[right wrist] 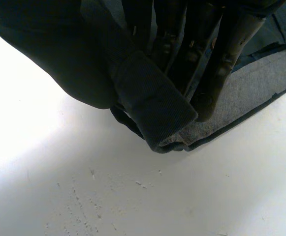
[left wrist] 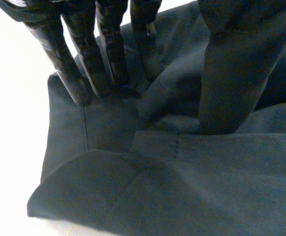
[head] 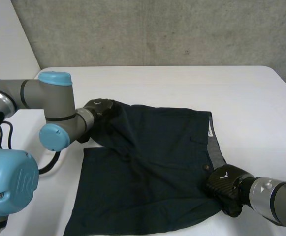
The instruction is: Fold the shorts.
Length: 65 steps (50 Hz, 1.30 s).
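Across the middle of the white table (head: 172, 83): dark navy shorts (head: 152, 167), mostly flat, waistband toward the right arm's side. Behind the table, a grey concrete wall (head: 157, 29); at the left, a plain white panel (head: 5, 39).

At the far left corner of the cloth: left hand (head: 99, 107), fabric raised and bunched up to it. In the left wrist view, fingers (left wrist: 79, 73) and thumb dug into the cloth, a ridge of it loose between them.

At the near end of the waistband: right hand (head: 224, 184), fingers (right wrist: 221, 54) curled, clamping a rolled fold of waistband, bare speck-dotted tabletop just beside.
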Each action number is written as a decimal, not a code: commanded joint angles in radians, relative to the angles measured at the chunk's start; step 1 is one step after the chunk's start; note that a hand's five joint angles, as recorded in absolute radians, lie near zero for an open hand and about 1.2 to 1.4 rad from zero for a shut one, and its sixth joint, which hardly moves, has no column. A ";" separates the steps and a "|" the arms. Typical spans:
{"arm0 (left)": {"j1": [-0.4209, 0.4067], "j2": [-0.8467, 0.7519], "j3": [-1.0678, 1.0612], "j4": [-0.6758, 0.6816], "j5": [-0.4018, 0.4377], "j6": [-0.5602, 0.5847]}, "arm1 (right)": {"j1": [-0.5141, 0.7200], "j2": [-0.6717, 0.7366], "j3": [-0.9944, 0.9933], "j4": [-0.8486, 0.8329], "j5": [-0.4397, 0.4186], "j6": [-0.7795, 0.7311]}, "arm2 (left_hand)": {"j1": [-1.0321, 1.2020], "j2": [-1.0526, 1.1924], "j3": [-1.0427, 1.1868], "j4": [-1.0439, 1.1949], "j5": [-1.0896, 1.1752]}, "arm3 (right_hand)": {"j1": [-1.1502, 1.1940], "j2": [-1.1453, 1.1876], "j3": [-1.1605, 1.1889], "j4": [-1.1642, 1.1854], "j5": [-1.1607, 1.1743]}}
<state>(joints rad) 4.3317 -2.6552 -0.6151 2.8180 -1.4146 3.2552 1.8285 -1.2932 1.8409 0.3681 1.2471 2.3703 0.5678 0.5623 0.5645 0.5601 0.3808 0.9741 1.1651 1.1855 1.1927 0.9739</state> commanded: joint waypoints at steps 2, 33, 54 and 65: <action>0.017 0.148 -0.122 -0.019 -0.007 0.055 | 0.000 0.000 0.000 0.000 0.000 0.000 | 0.027 0.033 0.031 0.035 0.040 | 0.422 0.231 0.211 0.204 0.248; 0.026 0.103 -0.160 0.000 -0.129 0.106 | 0.000 0.000 0.008 -0.002 0.000 0.000 | 0.154 0.159 0.157 0.161 0.166 | 0.422 0.231 0.211 0.204 0.248; -0.018 0.034 -0.094 -0.003 -0.092 0.112 | 0.000 0.000 0.008 -0.005 0.000 0.000 | 0.130 0.136 0.133 0.138 0.143 | 0.422 0.231 0.211 0.204 0.248; -0.018 0.081 -0.104 -0.006 -0.145 0.115 | 0.000 0.000 0.008 -0.006 0.000 0.000 | 0.829 0.834 0.832 0.836 0.841 | 0.422 0.231 0.211 0.204 0.248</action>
<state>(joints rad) 4.3136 -2.6194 -0.7064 2.8108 -1.5190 3.3684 1.8285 -1.2931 1.8484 0.3632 1.2471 2.3700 0.8953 1.1384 1.1381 1.1360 0.9510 0.9741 1.1651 1.1855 1.1927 0.9739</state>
